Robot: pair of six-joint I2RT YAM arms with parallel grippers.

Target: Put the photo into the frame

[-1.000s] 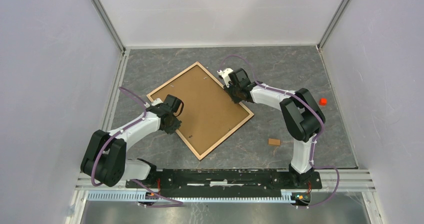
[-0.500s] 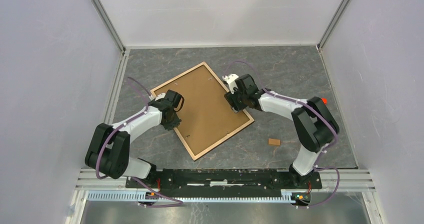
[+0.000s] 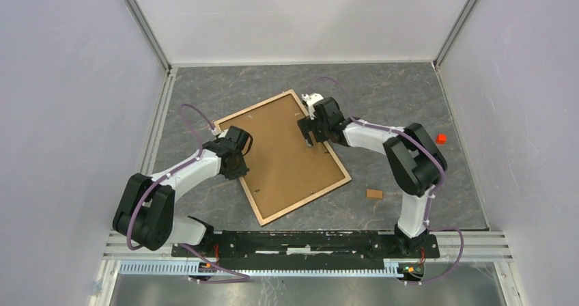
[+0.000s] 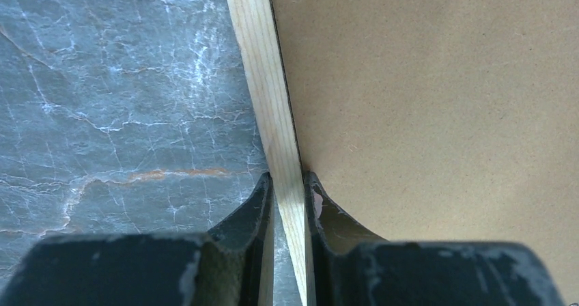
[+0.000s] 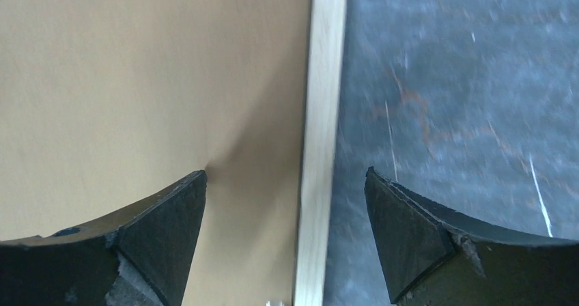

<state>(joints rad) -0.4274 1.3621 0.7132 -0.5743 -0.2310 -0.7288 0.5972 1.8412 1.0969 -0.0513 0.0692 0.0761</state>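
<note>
The frame (image 3: 306, 201) lies flat and askew at the middle of the grey marbled table (image 3: 382, 94), its brown backing board (image 3: 283, 157) facing up. The left gripper (image 4: 287, 179) pinches the light wood rim on the frame's left side. The right gripper (image 5: 287, 176) is spread wide astride the opposite rim, one finger over the board and the other over the table.

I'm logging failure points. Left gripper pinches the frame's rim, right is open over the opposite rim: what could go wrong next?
The left gripper holds only the thin rim of the frame; a pull could slip off or swing it on the table. The right gripper, open astride the other rim, has one finger over the backing board; closing might scrape the board instead of gripping.
</note>
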